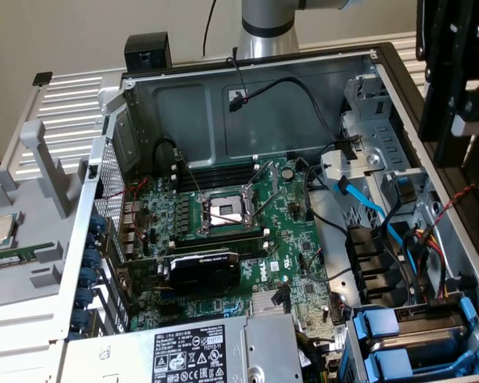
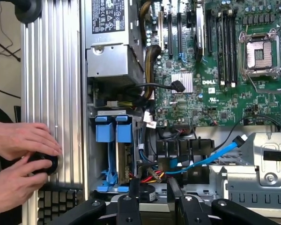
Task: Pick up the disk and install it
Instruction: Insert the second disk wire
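Observation:
The disk sits in the drive cage at the open computer case's near corner, at the exterior view's lower right. Its grey metal shows between blue plastic frame parts, and the label is hidden. The wrist view catches the disk edge-on behind two blue handles. My gripper hangs above the case's side wall at the exterior view's upper right, well above the cage. In the wrist view my gripper has its fingers apart with nothing between them.
The motherboard with its bare CPU socket fills the case floor. A grey power-supply box lies at the front. Blue and black cables cross beside the cage. A person's hands rest on a black object outside the case.

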You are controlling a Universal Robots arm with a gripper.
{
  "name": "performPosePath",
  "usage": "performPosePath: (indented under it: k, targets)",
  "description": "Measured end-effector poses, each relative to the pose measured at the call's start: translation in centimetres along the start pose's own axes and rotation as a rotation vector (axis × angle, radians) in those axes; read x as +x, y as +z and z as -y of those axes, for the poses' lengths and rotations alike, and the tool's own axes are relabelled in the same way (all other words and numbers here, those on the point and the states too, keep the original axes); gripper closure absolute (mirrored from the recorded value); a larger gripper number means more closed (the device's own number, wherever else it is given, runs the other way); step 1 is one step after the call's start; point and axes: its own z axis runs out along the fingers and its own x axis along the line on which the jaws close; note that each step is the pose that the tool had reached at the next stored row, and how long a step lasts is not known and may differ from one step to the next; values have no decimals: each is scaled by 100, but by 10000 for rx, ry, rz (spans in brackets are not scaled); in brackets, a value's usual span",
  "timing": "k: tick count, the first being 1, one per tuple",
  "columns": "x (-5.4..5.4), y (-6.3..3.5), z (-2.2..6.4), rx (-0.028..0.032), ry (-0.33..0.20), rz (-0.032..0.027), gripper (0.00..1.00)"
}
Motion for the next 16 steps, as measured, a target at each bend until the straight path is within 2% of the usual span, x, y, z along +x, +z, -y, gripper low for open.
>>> performPosePath:
  k: [1,2,7,9,10,12,13,15,16]
  targets:
    - [-43,1,-3,1,2,-49,63]
    - [-88,6,-8,1,3,-71,63]
    - [-296,55,-50,3,5,-103,63]
    - [-337,66,-80,7,8,-209,63]
    - [-348,68,-97,6,10,-282,63]
    - [-367,71,-129,-3,15,-485,63]
    - [-377,71,-139,-4,20,-621,63]
    - [-409,72,-150,7,32,-934,63]
    - [-432,71,-153,13,38,-1065,63]
